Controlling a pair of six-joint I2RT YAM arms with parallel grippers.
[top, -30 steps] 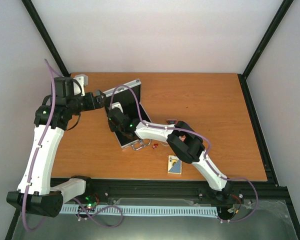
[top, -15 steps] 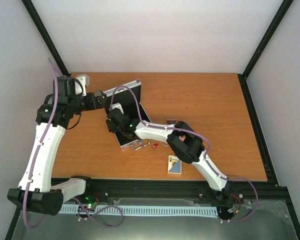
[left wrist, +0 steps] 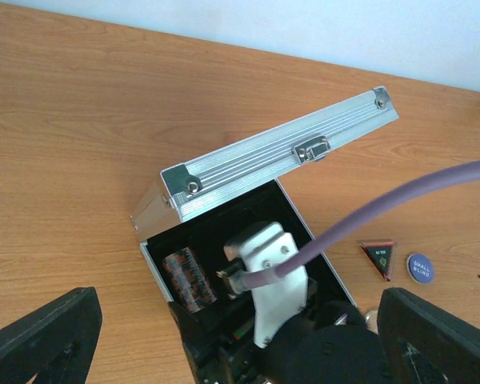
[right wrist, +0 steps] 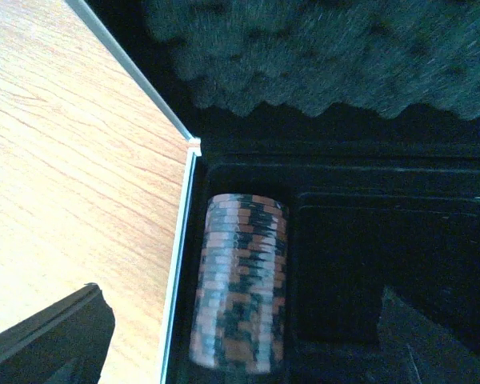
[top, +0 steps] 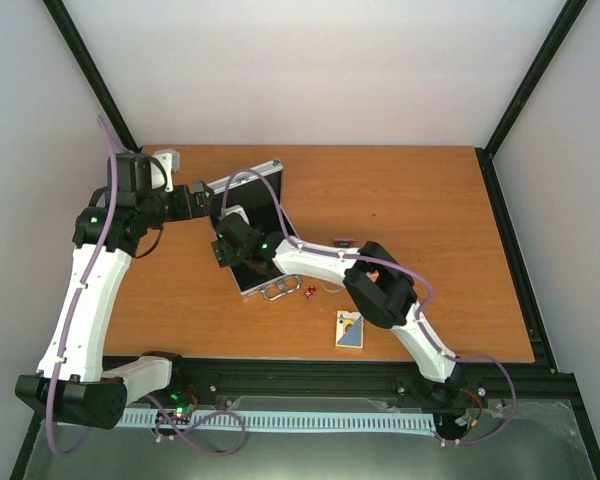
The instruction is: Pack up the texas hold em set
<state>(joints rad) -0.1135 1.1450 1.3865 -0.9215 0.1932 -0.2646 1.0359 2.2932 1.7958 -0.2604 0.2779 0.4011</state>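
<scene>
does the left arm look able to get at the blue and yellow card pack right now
Probably not directly. The card pack lies near the front edge, beyond the open case, and the right arm stretches across between it and the left gripper, which is open at the far side of that case.

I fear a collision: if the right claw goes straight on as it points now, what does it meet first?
Probably the chip stack in the case, centred before the right claw; depth is unclear.
</scene>
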